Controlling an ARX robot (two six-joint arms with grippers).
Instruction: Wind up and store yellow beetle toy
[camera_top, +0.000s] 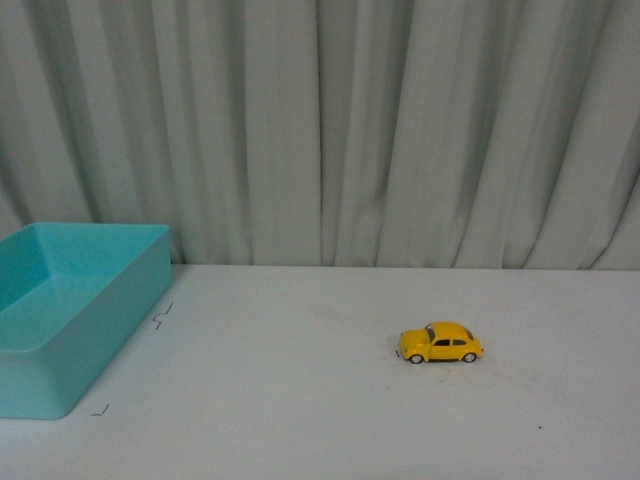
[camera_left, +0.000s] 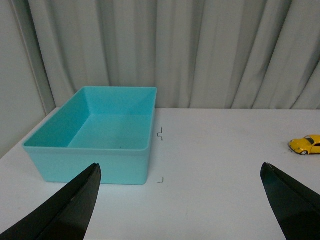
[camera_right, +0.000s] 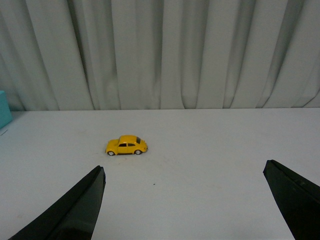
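The yellow beetle toy (camera_top: 440, 343) stands on its wheels on the white table, right of centre, side-on. It also shows in the right wrist view (camera_right: 126, 145) and at the edge of the left wrist view (camera_left: 306, 145). The turquoise bin (camera_top: 70, 310) sits at the table's left and looks empty in the left wrist view (camera_left: 92, 137). My left gripper (camera_left: 180, 202) is open and empty, near the bin's front corner. My right gripper (camera_right: 182, 202) is open and empty, back from the toy. Neither arm shows in the front view.
Grey curtains (camera_top: 320, 130) hang behind the table's far edge. Small black corner marks (camera_top: 162, 318) lie on the table beside the bin, also seen in the left wrist view (camera_left: 160, 133). A tiny dark speck (camera_top: 540, 427) lies at the front right.
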